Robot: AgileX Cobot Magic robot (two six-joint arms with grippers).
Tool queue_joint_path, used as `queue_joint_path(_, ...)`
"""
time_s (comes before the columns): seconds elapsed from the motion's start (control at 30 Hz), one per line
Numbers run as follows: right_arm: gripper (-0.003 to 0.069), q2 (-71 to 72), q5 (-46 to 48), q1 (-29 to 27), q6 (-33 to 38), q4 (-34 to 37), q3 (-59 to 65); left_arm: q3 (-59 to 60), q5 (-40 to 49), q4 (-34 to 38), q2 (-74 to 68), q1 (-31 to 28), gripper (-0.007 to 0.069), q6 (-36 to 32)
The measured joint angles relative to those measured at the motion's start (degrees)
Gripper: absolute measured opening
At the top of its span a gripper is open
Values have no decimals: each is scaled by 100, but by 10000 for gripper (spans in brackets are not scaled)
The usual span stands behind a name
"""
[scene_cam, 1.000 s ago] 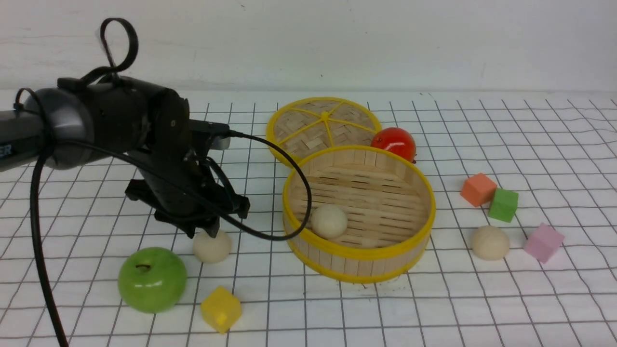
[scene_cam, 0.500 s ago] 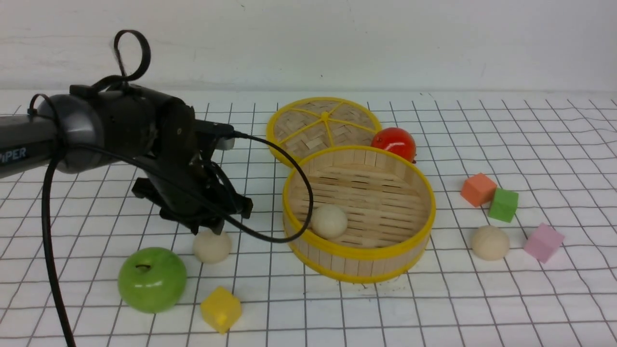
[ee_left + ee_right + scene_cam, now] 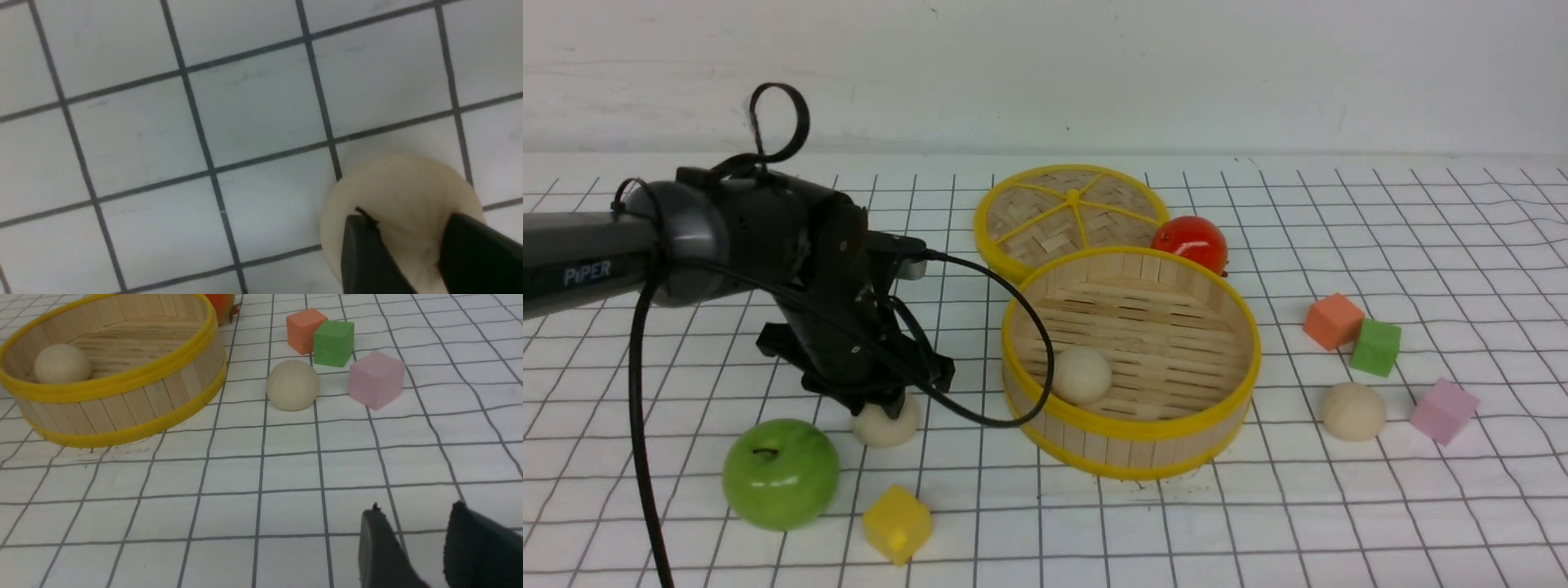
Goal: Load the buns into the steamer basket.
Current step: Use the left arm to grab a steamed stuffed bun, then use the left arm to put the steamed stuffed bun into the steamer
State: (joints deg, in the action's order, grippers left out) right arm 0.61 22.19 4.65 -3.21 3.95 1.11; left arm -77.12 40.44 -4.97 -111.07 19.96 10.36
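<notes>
Three cream buns are in view. One bun (image 3: 888, 426) (image 3: 400, 183) lies on the table left of the steamer basket (image 3: 1131, 445), just behind the green apple. My left gripper (image 3: 882, 402) (image 3: 408, 218) is down on top of it, a finger on each side of its crown; whether they squeeze it I cannot tell. A second bun (image 3: 1081, 376) (image 3: 62, 363) rests inside the steamer basket (image 3: 122, 404) against its left wall. The third bun (image 3: 1353, 411) (image 3: 293, 385) sits right of the basket. My right gripper (image 3: 416, 508) hovers open and empty over the table.
A flat woven lid (image 3: 1070, 208) and a red tomato (image 3: 1189, 242) lie behind the basket. A green apple (image 3: 781, 474) and a yellow cube (image 3: 897, 523) sit front left. Orange (image 3: 1333, 321), green (image 3: 1375, 347) and pink (image 3: 1443, 411) cubes surround the right bun.
My left arm has moved down, and its gripper now covers the top of the bun by the apple. Nothing else moved.
</notes>
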Motion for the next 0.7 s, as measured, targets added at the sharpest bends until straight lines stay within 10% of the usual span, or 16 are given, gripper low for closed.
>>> queue_joint_path(0.23,241,0,0,0,0,0,0,-73,220,268,146,0,2,0)
queue_joint_path(0.7,241,0,0,0,0,0,0,-1388,-538,1663,327,684,-10,-1037)
